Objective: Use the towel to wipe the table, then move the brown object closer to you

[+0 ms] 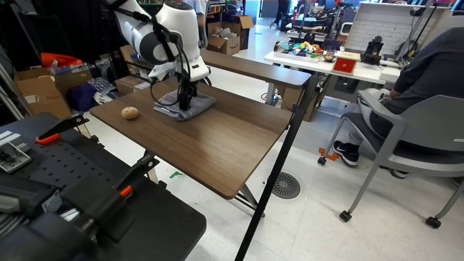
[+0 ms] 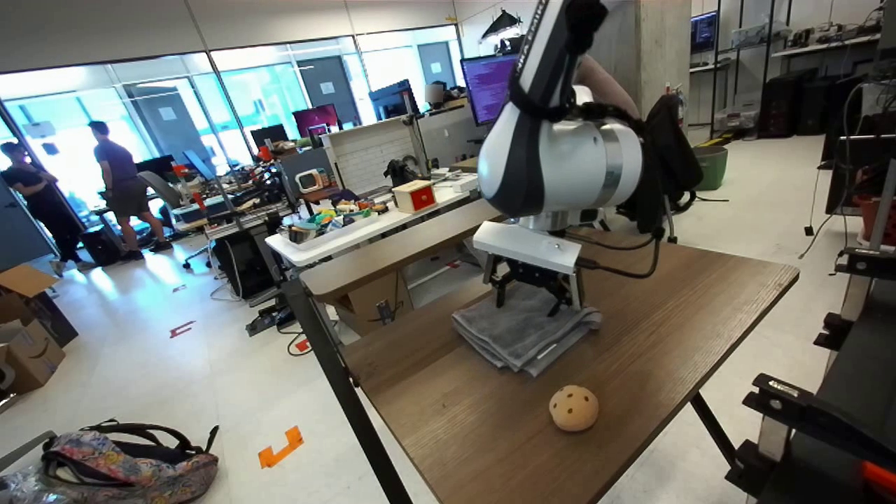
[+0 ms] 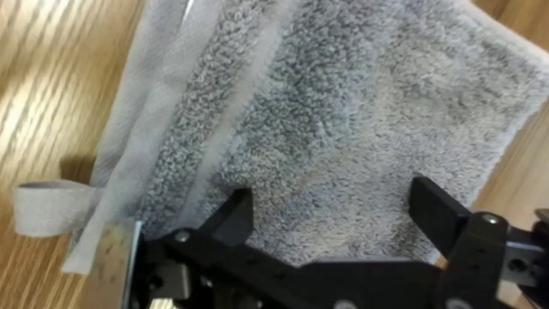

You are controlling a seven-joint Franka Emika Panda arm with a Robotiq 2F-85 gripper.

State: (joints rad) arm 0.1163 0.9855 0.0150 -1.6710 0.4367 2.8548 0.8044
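The grey folded towel [image 1: 203, 103] lies on the dark-brown table [image 1: 217, 145], and it also shows in an exterior view [image 2: 511, 332]. In the wrist view the towel [image 3: 326, 107] fills most of the picture, with a small loop at its left edge. My gripper [image 3: 331, 189] is open, with its two fingers apart over the towel. In both exterior views the gripper [image 1: 185, 103] [image 2: 528, 305] points down, its fingertips at the towel's surface; I cannot tell how firmly they touch. The brown object [image 1: 129, 113], round with dark spots, sits apart from the towel, also in an exterior view [image 2: 574, 408].
A raised shelf [image 1: 261, 70] runs along one long side of the table, with a black slanted post [image 1: 279, 166] at the end. A black cart [image 1: 108, 181] with clamps stands beside the opposite side. A person sits on a grey chair [image 1: 427, 127] nearby.
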